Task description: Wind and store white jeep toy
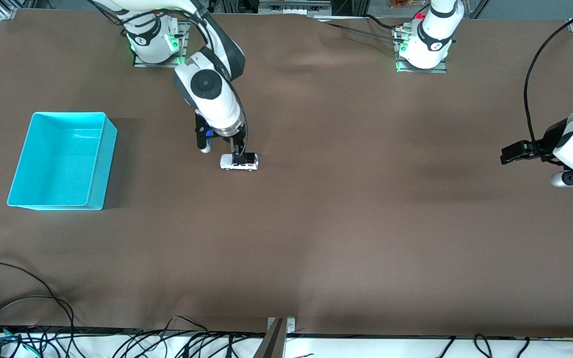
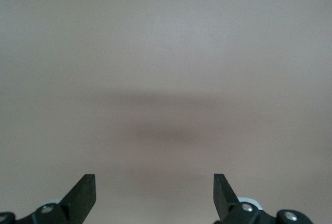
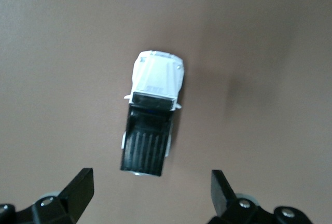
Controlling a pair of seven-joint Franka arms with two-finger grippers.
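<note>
The white jeep toy (image 1: pixel 239 162), white with a black ribbed roof, stands on the brown table near the middle, toward the right arm's end. In the right wrist view the white jeep toy (image 3: pixel 153 115) lies just ahead of the fingertips, not between them. My right gripper (image 1: pixel 220 149) (image 3: pixel 151 187) is open and empty, low over the table beside the toy. My left gripper (image 1: pixel 508 154) (image 2: pixel 154 193) is open and empty over bare table at the left arm's end, where the arm waits.
A turquoise bin (image 1: pixel 105 164) stands empty at the right arm's end of the table, well apart from the toy. Black cables (image 1: pixel 28 298) lie along the table edge nearest the front camera.
</note>
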